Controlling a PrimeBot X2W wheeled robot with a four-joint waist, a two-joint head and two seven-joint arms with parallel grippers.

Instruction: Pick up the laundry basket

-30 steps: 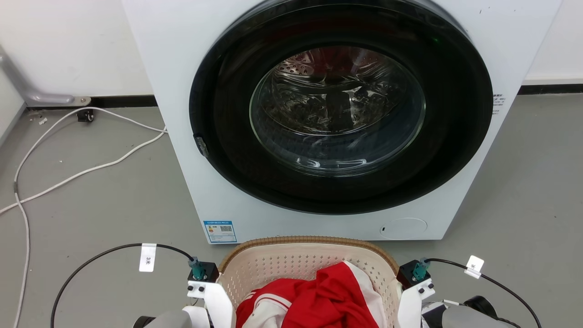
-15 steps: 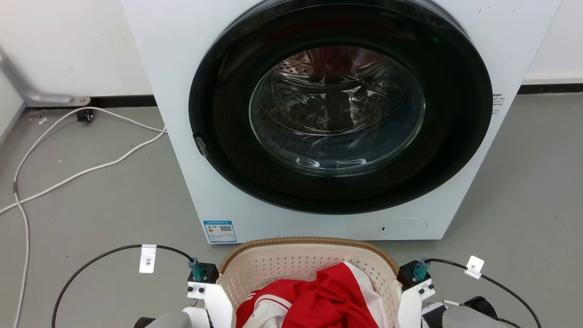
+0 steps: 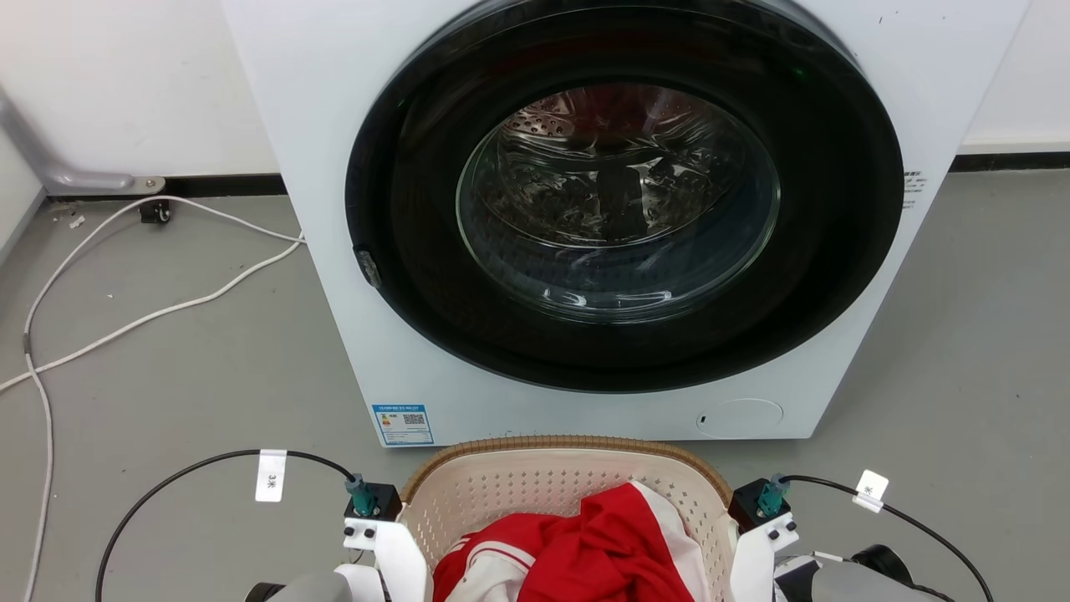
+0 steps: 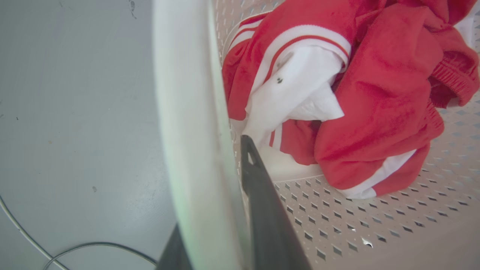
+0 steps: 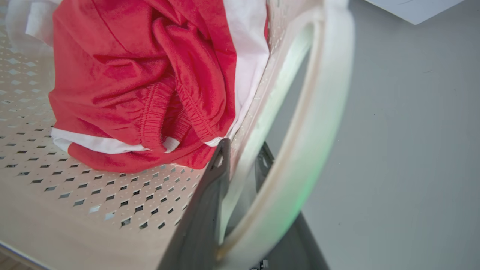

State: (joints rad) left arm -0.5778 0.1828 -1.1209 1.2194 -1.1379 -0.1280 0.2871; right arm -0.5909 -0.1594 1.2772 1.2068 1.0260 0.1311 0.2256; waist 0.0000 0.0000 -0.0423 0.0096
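Observation:
The laundry basket [image 3: 552, 481] is cream-white and perforated with a brown woven rim. It sits at the bottom centre of the head view, in front of the washer, with red and white clothes [image 3: 602, 543] inside. My left wrist [image 3: 372, 518] and right wrist [image 3: 761, 510] flank its two sides. In the left wrist view my left gripper [image 4: 210, 187] straddles the basket's side, one finger [image 4: 258, 195] inside the wall and the other outside. My right gripper [image 5: 243, 146] pinches the opposite wall next to the white handle loop [image 5: 315, 142], one finger [image 5: 210, 202] inside.
A white front-loading washer [image 3: 318, 167] with a closed dark round door [image 3: 619, 201] stands just beyond the basket. White cables [image 3: 167, 309] trail over the grey floor at the left. Black cables [image 3: 192, 464] loop from both wrists. The wall runs behind.

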